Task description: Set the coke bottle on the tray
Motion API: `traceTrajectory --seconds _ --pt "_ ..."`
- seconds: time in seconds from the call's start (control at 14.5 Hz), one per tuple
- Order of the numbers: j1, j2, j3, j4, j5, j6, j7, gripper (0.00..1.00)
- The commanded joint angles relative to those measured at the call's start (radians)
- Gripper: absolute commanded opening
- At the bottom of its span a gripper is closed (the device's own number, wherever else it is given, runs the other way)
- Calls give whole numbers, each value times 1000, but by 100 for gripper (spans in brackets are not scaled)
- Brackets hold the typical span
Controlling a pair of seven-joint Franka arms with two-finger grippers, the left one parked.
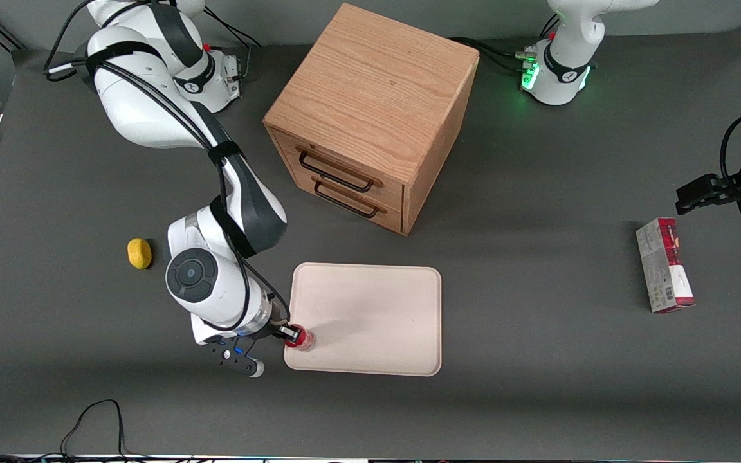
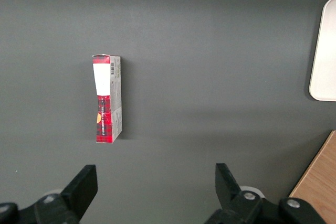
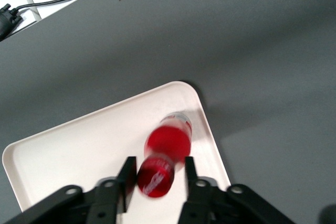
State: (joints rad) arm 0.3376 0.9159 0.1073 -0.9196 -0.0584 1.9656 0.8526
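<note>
red-capped coke bottle [image 3: 167, 153] stands between the jaws, on the tray [image 3: 79, 150].

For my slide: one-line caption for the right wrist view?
Gripper opening around the cap of the coke bottle on a corner of the tray.

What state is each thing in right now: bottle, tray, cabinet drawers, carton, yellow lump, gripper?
Small red-capped coke bottle: being let go at the cap, standing on the tray's corner.
Flat cream-white tray: flat on the table, otherwise bare.
Wooden two-drawer cabinet: both drawers closed.
Red-and-grey carton: lying flat.
Yellow lump: resting on the table.
Right gripper: opening around the bottle.
</note>
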Motion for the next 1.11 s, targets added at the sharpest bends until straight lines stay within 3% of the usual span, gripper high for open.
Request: traceTrajectory --seconds 0.0,1.04 --pt "9 17 -1 39 -18 1 29 100" --pt "0 -3 -3 38 -17 -22 16 100"
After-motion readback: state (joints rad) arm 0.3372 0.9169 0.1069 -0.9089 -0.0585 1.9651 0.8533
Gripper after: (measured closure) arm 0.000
